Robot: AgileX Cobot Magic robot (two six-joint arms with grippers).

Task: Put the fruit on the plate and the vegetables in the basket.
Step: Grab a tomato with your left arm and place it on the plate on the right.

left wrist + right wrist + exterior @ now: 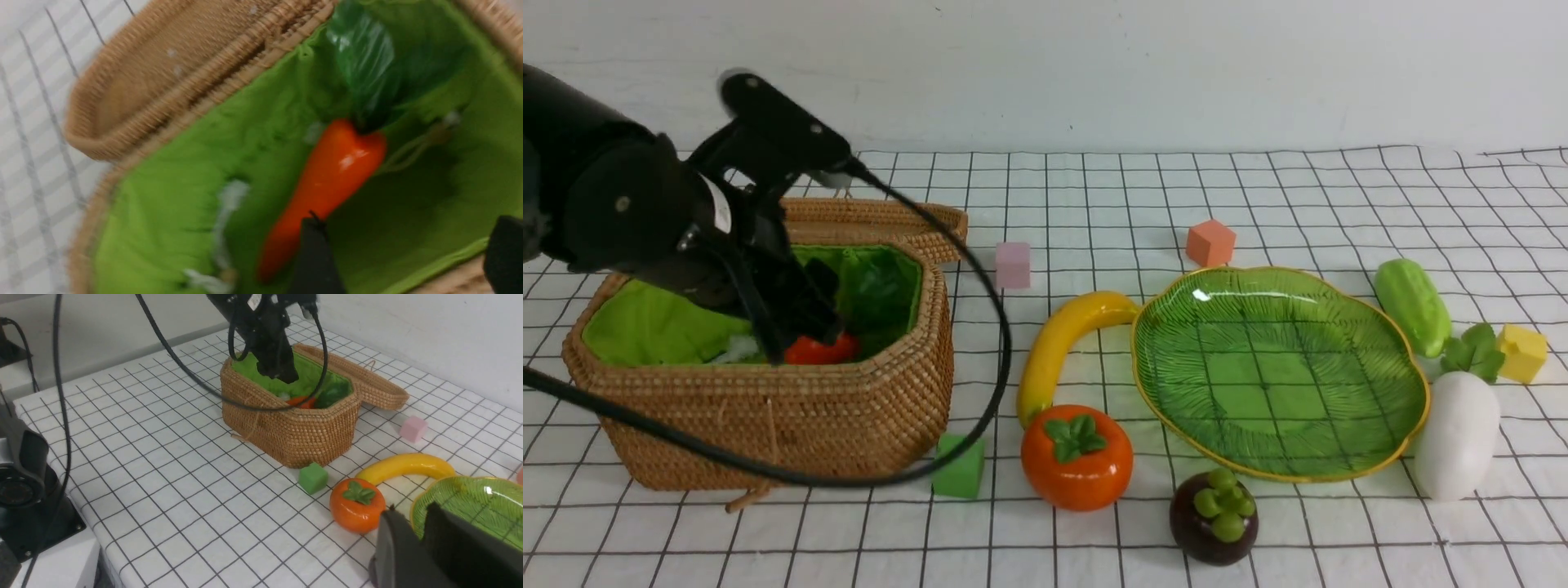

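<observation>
Along the left edge of the tabletop [1094, 188] we see the basket [768, 425], its lid [882, 216] lying open behind it toward the far edge. The left claw [408, 222] hangs inside the basket with its fingers wide apart and nothing between them. The carrot [327, 183] lies on the lining [645, 327], just beside one finger [314, 257]. A green cube [960, 469] sits just beside the basket's near right corner, and a pink cube [1013, 265] sits near the lid's right end.

Mid-table the banana [1058, 347] curves up to the rim of the plate [1282, 376]; we cannot tell whether they touch. The persimmon [1078, 461] sits at the banana's near end. The mangosteen [1214, 516] stands closest to the near edge, just beside the plate. An orange cube [1210, 243] lies behind the plate.

Toward the right edge, the gourd [1413, 306] lies near the plate's far right rim and the radish [1458, 433] lies against its right rim. A yellow cube [1523, 351] sits beside the radish's leaves.

The right claw [423, 516] shows only in its own wrist view, fingers drawn nearly together and holding nothing.
</observation>
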